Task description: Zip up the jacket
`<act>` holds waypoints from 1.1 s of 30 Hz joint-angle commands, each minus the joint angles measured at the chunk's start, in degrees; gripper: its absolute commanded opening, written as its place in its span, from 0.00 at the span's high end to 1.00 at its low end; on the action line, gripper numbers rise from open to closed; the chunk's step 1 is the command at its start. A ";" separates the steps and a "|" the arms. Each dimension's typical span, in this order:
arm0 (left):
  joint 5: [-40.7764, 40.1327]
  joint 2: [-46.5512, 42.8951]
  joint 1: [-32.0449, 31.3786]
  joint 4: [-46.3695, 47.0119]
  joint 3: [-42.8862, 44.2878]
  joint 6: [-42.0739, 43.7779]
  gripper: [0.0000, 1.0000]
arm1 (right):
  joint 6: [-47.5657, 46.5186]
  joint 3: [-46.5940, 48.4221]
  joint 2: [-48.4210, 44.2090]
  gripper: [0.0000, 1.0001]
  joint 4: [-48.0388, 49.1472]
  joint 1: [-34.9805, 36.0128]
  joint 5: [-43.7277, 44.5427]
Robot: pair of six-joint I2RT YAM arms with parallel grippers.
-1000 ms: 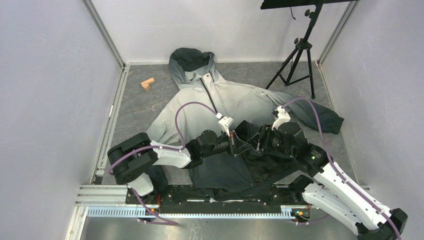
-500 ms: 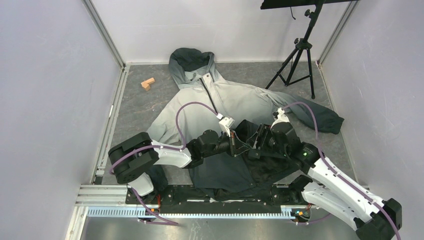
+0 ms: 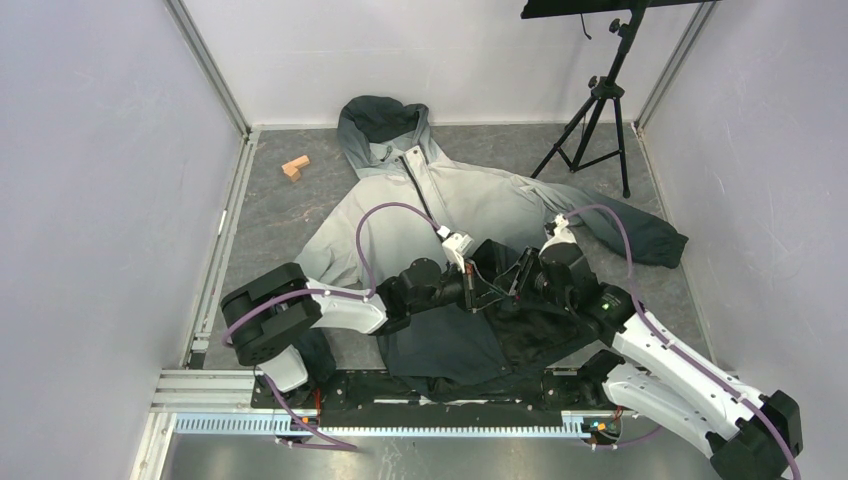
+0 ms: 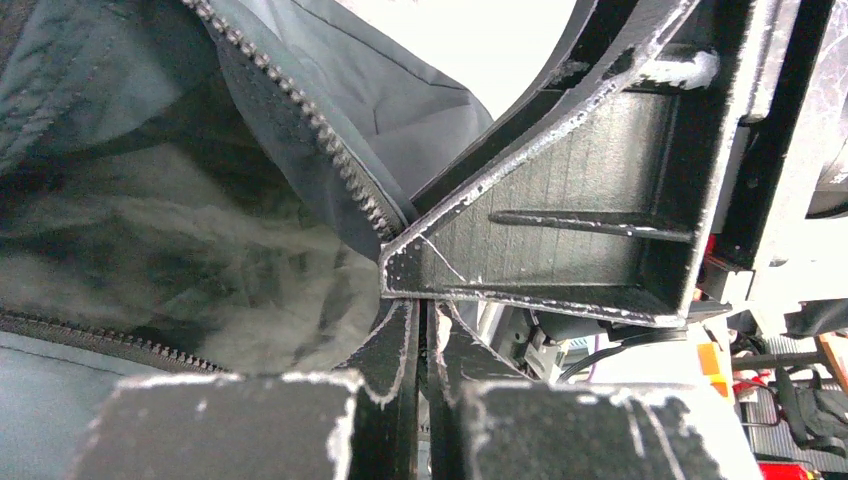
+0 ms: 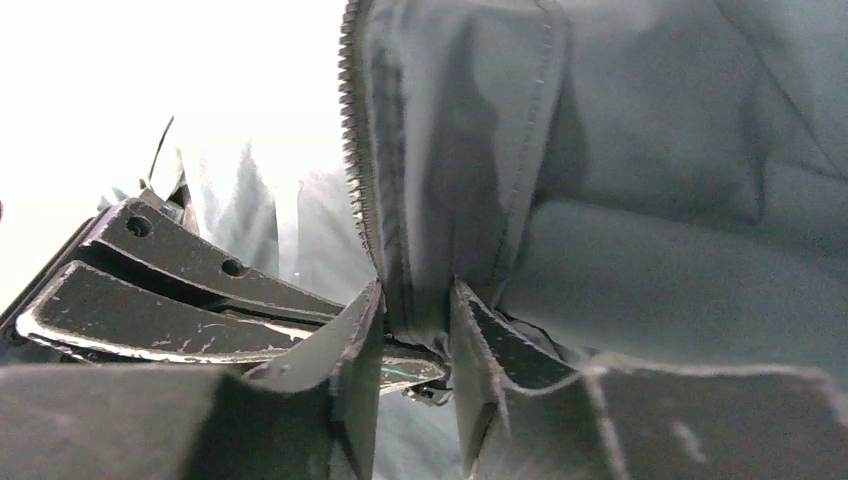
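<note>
The jacket (image 3: 450, 200) lies flat, pale grey, with its dark hood (image 3: 380, 118) at the far end and the dark hem near the arms. Its lower front is bunched up where both grippers meet. My left gripper (image 3: 487, 285) is shut, its tips (image 4: 425, 305) pressed together at the zipper edge (image 4: 300, 110). What sits between them is hidden. My right gripper (image 3: 507, 283) faces it, and its jaws (image 5: 415, 300) are shut on the other front edge. That edge's zipper teeth (image 5: 352, 130) rise from the gap. The left gripper's fingers (image 5: 180, 290) lie just beside.
A small wooden block (image 3: 295, 167) lies far left of the hood. A black tripod (image 3: 595, 110) stands at the far right, near the jacket's dark cuff (image 3: 655, 240). Pale walls close both sides and a metal rail (image 3: 400, 420) runs along the near edge.
My right gripper has moved left up to the left gripper, and its jaws have narrowed onto the jacket's edge. The left gripper stays shut and has barely moved.
</note>
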 commanded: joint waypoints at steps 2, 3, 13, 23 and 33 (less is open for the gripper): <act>-2.30 0.26 -0.29 0.69 2.88 0.73 0.96 | 0.32 -1.33 -0.72 0.79 1.76 -0.05 1.62; -2.71 0.20 -0.37 -0.02 3.02 0.12 0.91 | 0.07 -1.58 -0.84 0.84 2.03 -0.03 2.17; -1.24 -3.07 -0.28 -1.50 0.69 -4.45 0.47 | -8.16 -5.89 -1.37 1.00 9.42 -0.03 4.89; 1.20 -13.43 0.02 -38.18 2.89 -21.50 0.27 | -20.44 -5.03 -4.28 1.00 7.62 -0.04 8.69; -1.77 -13.93 -8.56 -58.52 4.80 -60.87 0.28 | -22.49 -5.75 -4.91 1.00 7.43 -0.08 12.73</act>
